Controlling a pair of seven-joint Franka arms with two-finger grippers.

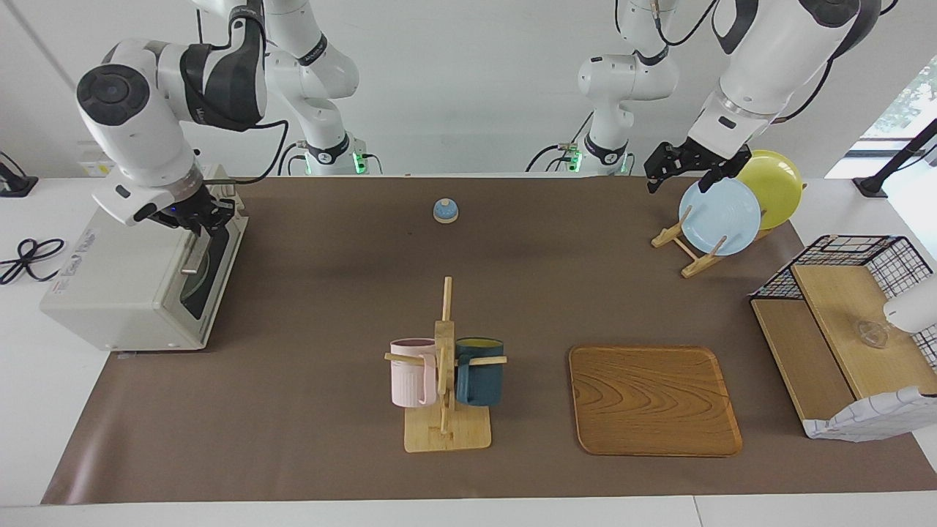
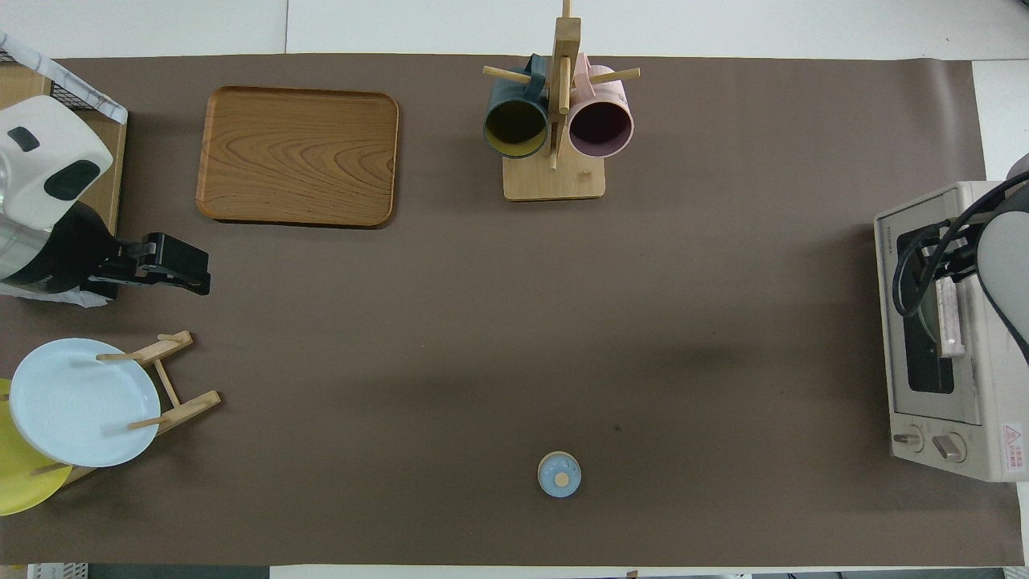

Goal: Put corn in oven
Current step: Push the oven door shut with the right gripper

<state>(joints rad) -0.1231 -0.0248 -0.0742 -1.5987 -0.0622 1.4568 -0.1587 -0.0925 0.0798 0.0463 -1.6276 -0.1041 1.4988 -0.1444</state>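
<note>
The off-white oven (image 1: 117,285) stands at the right arm's end of the table, its dark glass door (image 1: 208,274) facing the middle of the table; it also shows in the overhead view (image 2: 940,418). My right gripper (image 1: 207,218) is at the top of the door, by the metal bar handle (image 2: 952,322). In the overhead view the arm covers the gripper. No corn shows in either view. My left gripper (image 1: 659,178) is open and empty, up in the air beside the plate rack.
A plate rack (image 1: 695,252) holds a light blue plate (image 1: 719,216) and a yellow plate (image 1: 776,187). A wooden tray (image 1: 654,401), a mug tree (image 1: 445,380) with two mugs, a small blue bell (image 1: 445,211) and a wire shelf (image 1: 842,329) stand on the brown mat.
</note>
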